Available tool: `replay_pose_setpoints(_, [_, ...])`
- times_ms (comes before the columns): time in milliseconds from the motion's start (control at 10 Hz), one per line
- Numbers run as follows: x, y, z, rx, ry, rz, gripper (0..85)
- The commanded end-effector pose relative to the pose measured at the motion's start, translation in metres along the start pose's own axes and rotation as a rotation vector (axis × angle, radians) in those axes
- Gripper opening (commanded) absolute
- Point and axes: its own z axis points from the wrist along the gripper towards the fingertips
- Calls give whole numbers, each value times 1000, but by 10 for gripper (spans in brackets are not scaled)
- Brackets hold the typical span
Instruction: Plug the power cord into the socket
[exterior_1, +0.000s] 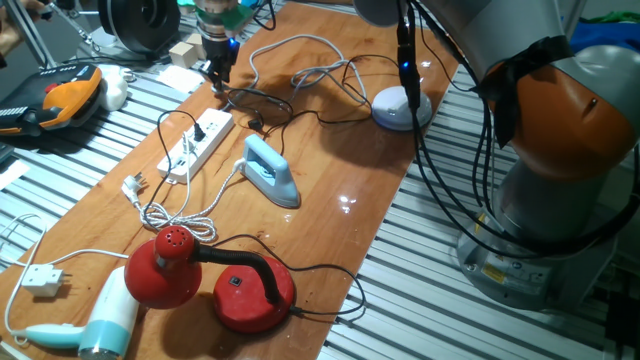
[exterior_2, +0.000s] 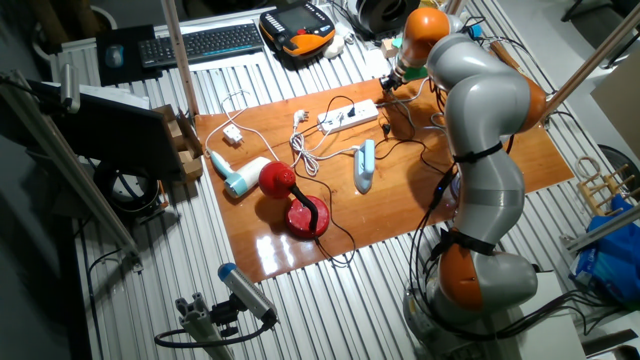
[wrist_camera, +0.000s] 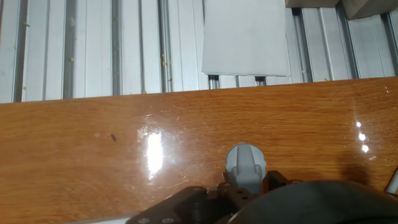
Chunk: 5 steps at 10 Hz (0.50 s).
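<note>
A wooden board (exterior_1: 330, 200) lay over a ribbed metal bench (exterior_1: 80, 170), with loose cords crossing it. Nearest in one fixed view stood a red desk lamp (exterior_1: 215, 280) with a pale blue hair dryer (exterior_1: 95, 325) to its left; beyond them lay a blue iron (exterior_1: 270, 172) and, left of that, the socket (exterior_1: 197, 143), a long white strip angled toward the far end of the board. The power cord (exterior_1: 262, 108) ran thin and black across the wood just beyond the socket's far end, with what looked like its small plug resting near there. A white domed device (exterior_1: 402, 106) sat to the right. At the far left edge of the board the gripper (exterior_1: 217, 70) hung low over the wood, close to the socket's far end and the black cable. The step in hand appeared to be picking up the plug. To do it well, the fingers should probably close across the plug body, not the cable, with the prongs kept square to an outlet so they enter straight; the strip was light and could slide under a skewed push. The fingers were partly shut, but I could not tell whether they held anything: the fixed views were too small, and the hand view showed only bare wood, a grey rounded part (wrist_camera: 245, 163) and dark hardware at its lower edge.
</note>
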Motion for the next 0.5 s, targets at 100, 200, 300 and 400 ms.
replay_pose_setpoints(100, [0,-1,0,0,0,0,340])
replay_pose_setpoints(200, [0,-1,1,0,0,0,340])
replay_pose_setpoints(300, [0,-1,1,1,-2,0,340])
replay_pose_setpoints(400, [-1,-2,1,1,-2,0,340])
